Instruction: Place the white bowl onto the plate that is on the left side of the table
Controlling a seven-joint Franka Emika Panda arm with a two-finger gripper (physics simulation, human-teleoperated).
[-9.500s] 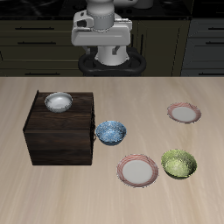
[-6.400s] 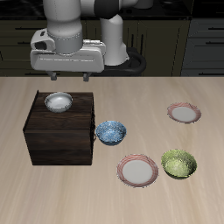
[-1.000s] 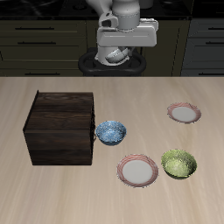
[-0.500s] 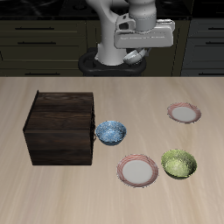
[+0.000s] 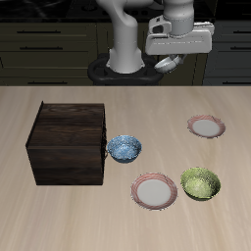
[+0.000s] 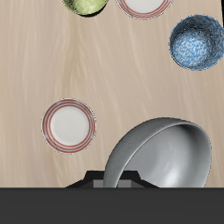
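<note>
My gripper [image 5: 168,61] hangs high above the back of the table [image 5: 59,216], shut on the rim of the white bowl [image 5: 171,63], which is tilted. In the wrist view the white bowl [image 6: 163,154] fills the near field, held on its edge. The plate [image 5: 206,126] with the pale pink rim lies flat on the table, in front of and well below the gripper, and it is empty. It also shows in the wrist view [image 6: 69,122], beside the held bowl and far below it.
A dark brown wooden box [image 5: 69,144] stands on the other side of the table. A blue speckled bowl [image 5: 124,147] sits beside it. A redder-rimmed plate [image 5: 154,190] and a green speckled bowl [image 5: 200,182] lie near the front edge.
The white bowl was on the wooden box and is now held in the air. Over the last second the gripper carried it sideways, toward the side of the pale plate.
</note>
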